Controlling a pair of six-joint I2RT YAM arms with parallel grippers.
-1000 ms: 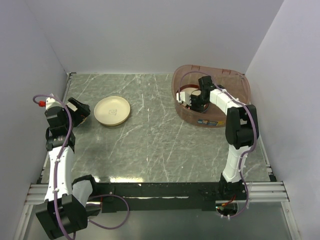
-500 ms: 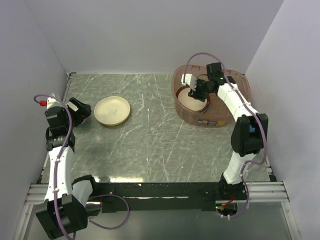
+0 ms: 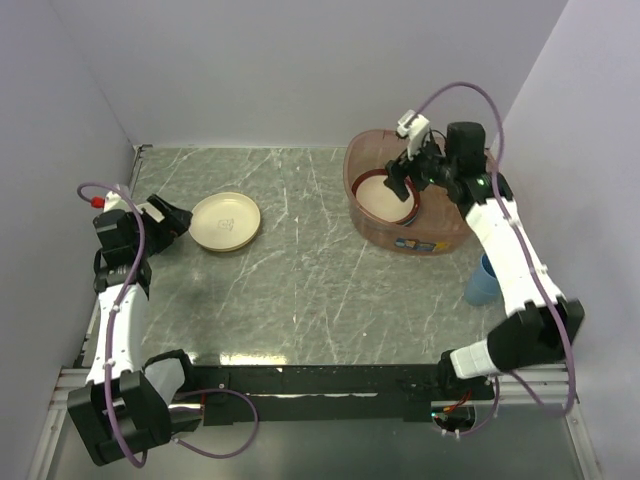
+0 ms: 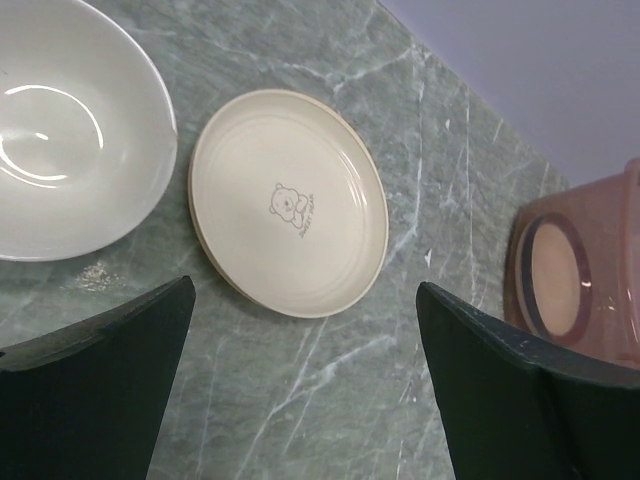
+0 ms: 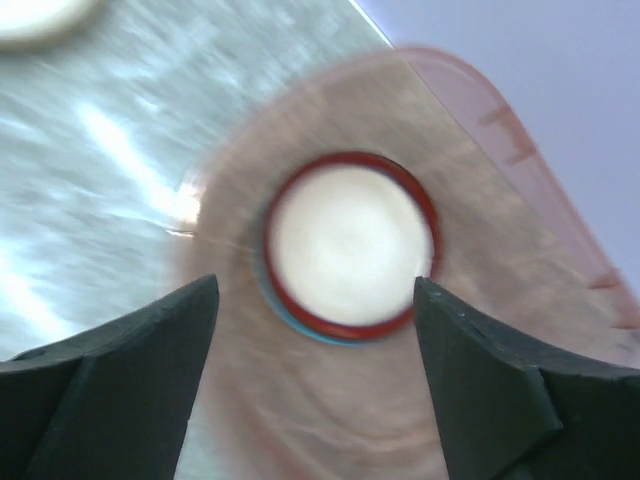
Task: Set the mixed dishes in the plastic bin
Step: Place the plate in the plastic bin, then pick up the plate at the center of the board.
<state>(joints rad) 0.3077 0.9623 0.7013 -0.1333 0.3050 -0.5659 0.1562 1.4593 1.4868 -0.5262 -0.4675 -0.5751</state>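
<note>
The plastic bin (image 3: 455,235) stands at the back right, pinkish and translucent. A red-rimmed white dish (image 3: 383,196) lies flat inside it, with a blue edge showing under it in the right wrist view (image 5: 350,245). My right gripper (image 3: 398,182) hangs open above that dish, holding nothing (image 5: 315,300). A cream-yellow plate with a bear print (image 3: 225,221) lies on the left of the table (image 4: 290,200). A white bowl (image 4: 60,130) sits just beside it. My left gripper (image 3: 180,217) is open and empty, short of the plate's near edge (image 4: 305,300). A light blue cup (image 3: 482,282) stands on the table, in front of the bin, near its right end.
The grey marble table (image 3: 300,290) is walled in on three sides. The bin (image 4: 600,290) shows at the far right edge of the left wrist view. The right arm's cable loops high over the bin. A black rail runs along the near edge.
My right gripper has opened and risen out of the bin, leaving the red-rimmed dish lying in it. The arm swung right, uncovering the blue cup. The left gripper edged toward the plate.
</note>
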